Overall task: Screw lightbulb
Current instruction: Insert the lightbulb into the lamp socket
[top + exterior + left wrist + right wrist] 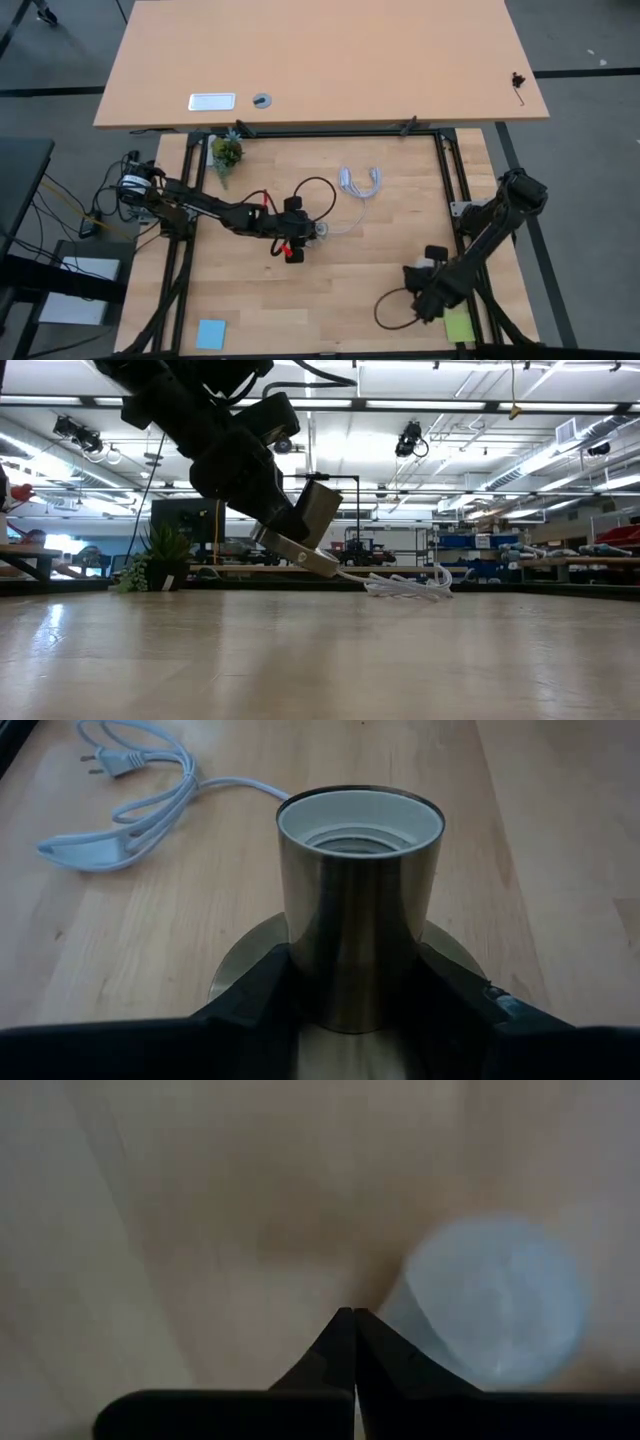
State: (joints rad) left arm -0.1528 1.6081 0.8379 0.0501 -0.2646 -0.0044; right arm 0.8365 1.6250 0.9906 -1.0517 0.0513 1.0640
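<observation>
A brass lamp socket, an upright cylinder on a round flat disc, is in my left gripper at the table's middle. In the low view the socket is tilted. Its white cable lies coiled toward the far side. My right gripper is shut, near the table's near right corner. The white lightbulb shows blurred right beside its fingertips on the table. My left gripper pinches the socket's brass cylinder near its lower end, just above the disc, one finger on each side. The socket is tilted, its open mouth up and away from the wrist. Whether the disc's low edge touches the table, I cannot tell. My right gripper: I cannot tell whether its shut fingers touch the lightbulb.
A small potted plant stands at the far left. A blue note and a yellow-green note lie near the near edge. A black cable loop lies by the right arm. A second tabletop lies beyond the far edge.
</observation>
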